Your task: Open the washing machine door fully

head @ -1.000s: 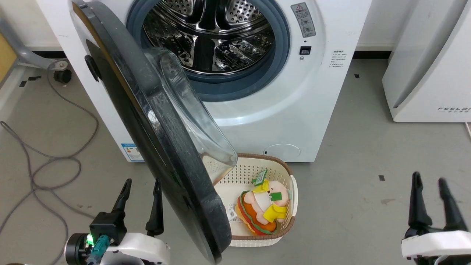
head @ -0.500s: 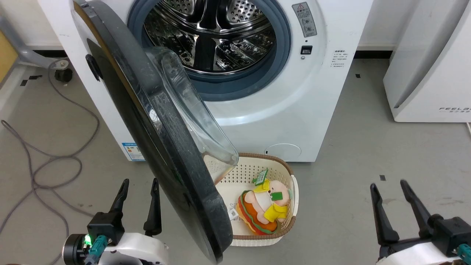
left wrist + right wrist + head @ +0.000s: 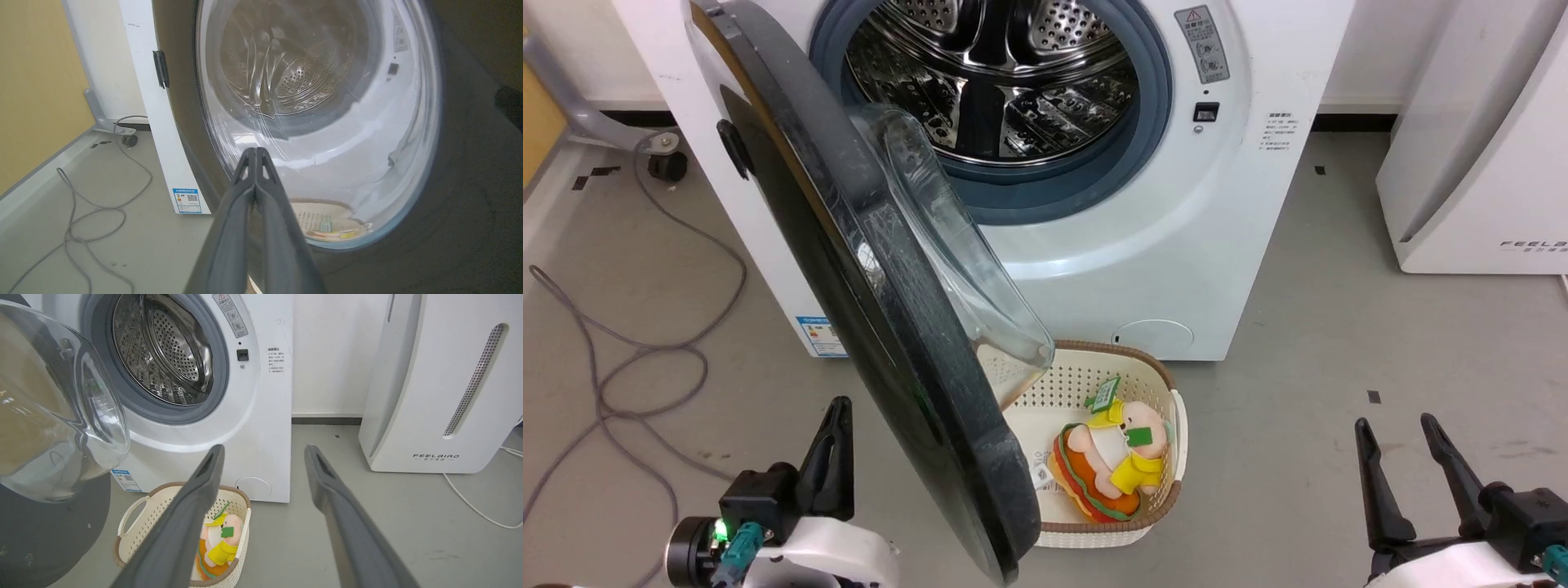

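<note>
The washing machine door [image 3: 915, 367] is a glossy black disc with a clear glass bowl [image 3: 947, 269]. It stands swung out from its hinge on the machine's left side, its rim edge-on toward me. My left gripper [image 3: 840, 406] sits low beside the door's outer face, shut with nothing between its fingers. In the left wrist view the closed gripper [image 3: 255, 152] points at the door [image 3: 470, 163] just ahead. My right gripper [image 3: 1393, 423] is open over the floor at the lower right, far from the door. Its wrist view shows the gripper [image 3: 264, 450] spread wide, with the door [image 3: 41, 539] at left.
The white washing machine [image 3: 1176, 245] shows its steel drum [image 3: 996, 73]. A cream basket [image 3: 1160, 506] holding a plush toy [image 3: 1107, 469] sits on the floor under the door's lower edge. A grey cable [image 3: 645, 351] loops at left. A white appliance [image 3: 1478, 163] stands at right.
My left gripper's fingers have closed together. My right gripper moved left and turned, staying open. The door has not visibly swung.
</note>
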Tool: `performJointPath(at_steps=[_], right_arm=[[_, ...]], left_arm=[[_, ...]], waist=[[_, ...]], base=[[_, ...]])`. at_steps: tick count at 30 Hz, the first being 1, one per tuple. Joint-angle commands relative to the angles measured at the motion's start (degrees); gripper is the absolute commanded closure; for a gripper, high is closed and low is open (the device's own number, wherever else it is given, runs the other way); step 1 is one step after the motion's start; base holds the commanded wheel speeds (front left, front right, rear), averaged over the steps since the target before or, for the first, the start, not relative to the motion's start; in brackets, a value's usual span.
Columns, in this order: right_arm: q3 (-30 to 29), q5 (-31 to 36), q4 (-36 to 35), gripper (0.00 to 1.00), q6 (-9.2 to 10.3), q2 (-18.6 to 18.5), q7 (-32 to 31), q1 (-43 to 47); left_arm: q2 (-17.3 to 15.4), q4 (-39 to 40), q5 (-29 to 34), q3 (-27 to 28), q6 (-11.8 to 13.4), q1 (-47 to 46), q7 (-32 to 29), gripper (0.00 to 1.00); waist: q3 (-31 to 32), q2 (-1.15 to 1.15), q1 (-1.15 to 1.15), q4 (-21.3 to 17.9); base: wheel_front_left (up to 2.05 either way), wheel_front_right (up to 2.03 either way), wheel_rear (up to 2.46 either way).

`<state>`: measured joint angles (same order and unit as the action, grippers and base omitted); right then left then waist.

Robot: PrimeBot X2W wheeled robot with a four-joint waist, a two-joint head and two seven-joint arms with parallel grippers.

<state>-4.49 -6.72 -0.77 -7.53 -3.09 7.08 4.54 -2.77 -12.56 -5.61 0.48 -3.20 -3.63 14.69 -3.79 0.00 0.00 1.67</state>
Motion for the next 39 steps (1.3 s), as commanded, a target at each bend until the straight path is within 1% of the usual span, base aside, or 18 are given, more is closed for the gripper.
performJointPath(at_steps=[1, 9, 15, 16, 22, 28, 31, 36, 39], right_arm=[[-0.11, -0.20, 0.05, 0.00, 0.04, 0.21, -0.18, 0.41], [-0.07, -0.03, 0.09, 0.00, 0.04, 0.21, -0.56, 0.54], [-0.30, -0.05, 0.57, 0.00, 0.04, 0.21, -0.46, 0.31], [-0.30, -0.05, 0.57, 0.00, 0.04, 0.21, -0.46, 0.31], [-0.33, -0.19, 1.38, 0.00, 0.04, 0.21, -0.17, 0.01], [-0.34, -0.27, 2.17, 0.00, 0.04, 0.21, -0.01, -0.18], [-0.34, -0.36, 2.48, 0.00, 0.04, 0.21, 0.06, -0.28], [-0.18, -0.40, 3.00, 0.00, 0.04, 0.21, 0.18, -0.54], [-0.24, -0.42, 3.33, 0.00, 0.04, 0.21, 0.11, -0.58]], left_arm=[[-0.15, 0.87, 0.54, 0.02, -0.34, -0.20, 0.31, 1.00], [-0.52, 8.99, 1.26, 1.18, -0.61, -1.65, 0.31, 1.00], [-0.84, 19.79, 2.59, 1.74, -0.62, -3.15, 0.31, 1.00], [-0.84, 19.79, 2.59, 1.74, -0.62, -3.15, 0.31, 1.00], [-0.79, 31.58, 3.88, 0.24, -0.98, -4.27, 0.31, 1.00], [-0.60, 42.63, 4.06, -2.64, -1.22, -5.08, 0.31, 1.00], [-0.52, 46.78, 3.82, -4.48, -1.48, -5.11, 0.31, 1.00], [-0.45, 50.48, 3.31, -9.01, -2.31, -3.85, 0.31, 1.00], [-0.49, 50.81, 2.44, -12.41, -2.88, -2.32, 0.31, 1.00]], waist=[[0.02, 0.00, 0.00, 0.08], [0.02, 0.00, 0.00, 0.48], [0.04, 0.00, 0.00, 0.52], [0.04, 0.00, 0.00, 0.52], [-0.13, 0.00, 0.00, 0.42], [-0.33, 0.00, 0.00, 0.47], [-0.48, 0.00, 0.00, 0.59], [-0.74, 0.00, 0.00, 0.68], [-0.82, 0.00, 0.00, 0.84]], base=[[0.00, 0.00, 0.00], [0.00, 0.00, 0.00], [0.00, 0.00, 0.00], [0.00, 0.00, 0.00], [0.00, 0.00, 0.00], [0.00, 0.00, 0.00], [0.00, 0.00, 0.00], [0.00, 0.00, 0.00], [0.00, 0.00, 0.00]])
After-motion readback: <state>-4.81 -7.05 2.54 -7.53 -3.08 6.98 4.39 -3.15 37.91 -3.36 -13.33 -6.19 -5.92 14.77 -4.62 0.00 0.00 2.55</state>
